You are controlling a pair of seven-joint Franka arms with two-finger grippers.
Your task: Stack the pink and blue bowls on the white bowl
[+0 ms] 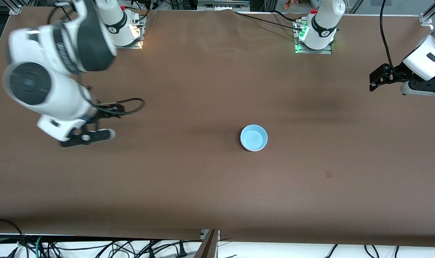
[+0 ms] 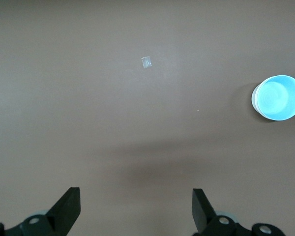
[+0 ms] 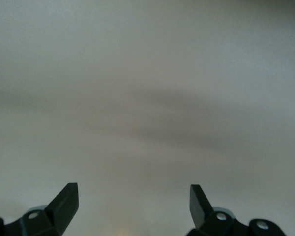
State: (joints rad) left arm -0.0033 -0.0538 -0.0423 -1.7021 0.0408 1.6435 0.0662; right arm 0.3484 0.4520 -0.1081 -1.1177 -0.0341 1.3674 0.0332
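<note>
Blue bowl (image 1: 254,138) tops a stack mid-table, white rim beneath, suggesting stacking is finished; left gripper (image 1: 375,79) and right gripper (image 1: 95,138) hang wide open, empty, well apart.

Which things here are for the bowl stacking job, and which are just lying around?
For the job:
- blue bowl, on top of the stack, mid-table
- white rim showing under it
- left gripper, open, empty
- right gripper, open, empty

Just lying about:
- small tape scrap on the brown table

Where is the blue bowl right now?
The blue bowl sits near the middle of the brown table, slightly toward the left arm's end, with a small tape mark nearer the front camera.
</note>
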